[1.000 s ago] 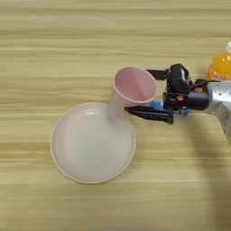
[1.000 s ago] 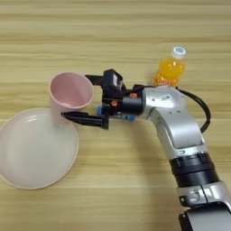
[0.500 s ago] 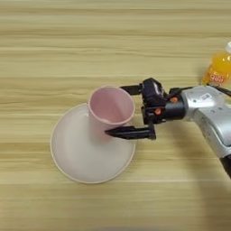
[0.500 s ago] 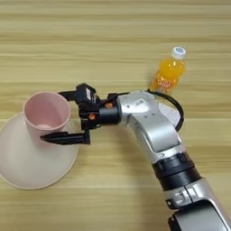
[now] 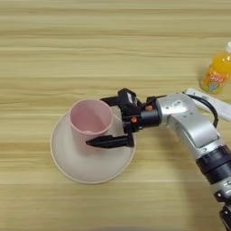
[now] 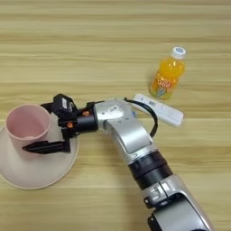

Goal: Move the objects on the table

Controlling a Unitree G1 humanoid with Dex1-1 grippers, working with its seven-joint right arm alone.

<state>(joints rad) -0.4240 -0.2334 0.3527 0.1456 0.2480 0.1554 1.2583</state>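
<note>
Gripper [image 5: 104, 122] grasping the pale pink cup [image 5: 90, 121], one black finger on its near side and one on its far side, cup upright over the large round pink plate [image 5: 85, 164] on the bench [image 5: 67, 49]. Orange-juice bottle [image 6: 167, 76] standing well apart to the right, just behind a flat white device [image 6: 159, 109] lying beside the silver forearm [image 6: 124, 131].

The desk [image 5: 90, 49] is light wood with horizontal plank stripes. Pale pink cup [image 5: 90, 120], pale pink plate [image 5: 72, 164]. Orange bottle [image 6: 168, 75], white cap, printed label. White flat device [image 6: 164, 113]. Black end effector [image 5: 104, 121] with orange dots; silver forearm [image 5: 189, 124].
</note>
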